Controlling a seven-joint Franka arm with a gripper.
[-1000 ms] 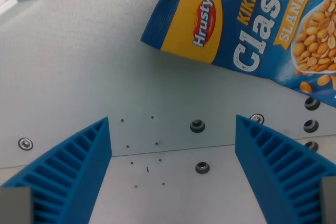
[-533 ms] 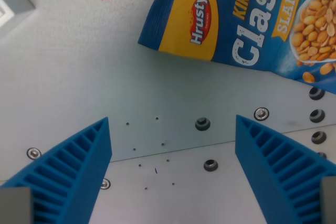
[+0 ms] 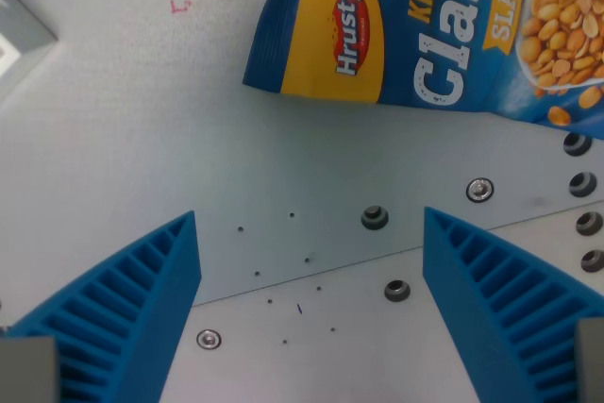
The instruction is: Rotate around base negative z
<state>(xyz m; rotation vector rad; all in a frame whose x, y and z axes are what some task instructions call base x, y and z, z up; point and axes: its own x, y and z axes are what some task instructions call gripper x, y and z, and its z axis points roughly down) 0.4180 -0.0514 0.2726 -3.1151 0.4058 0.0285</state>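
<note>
- Plainly, the end effector (image 3: 311,313) hangs over the worktop (image 3: 142,139) with its two blue ribbed fingers (image 3: 123,313) spread wide; nothing lies between them, only bare metal with screw heads (image 3: 375,218) and a seam (image 3: 311,266) between plates.
- The task names no object to grasp; its own thing is the arm's turn about the base's vertical axis, so the end effector itself is what must swing, empty-handed.
- A peanut bag (image 3: 425,35), blue and yellow, lies flat ahead of the fingers, reaching past the wrist view's top and right edges; it is well apart from both fingertips, and its long axis runs roughly across the view, tilted a little.
- A grey block (image 3: 19,35) shows at the wrist view's left edge; no worktop edge or corner is in sight, so places cannot be tied to them.
- My judgement: the turn depends on keeping height steady, since a pure rotation should slide the bag sideways across the view without any contact; how far along the turn is cannot be told.
</note>
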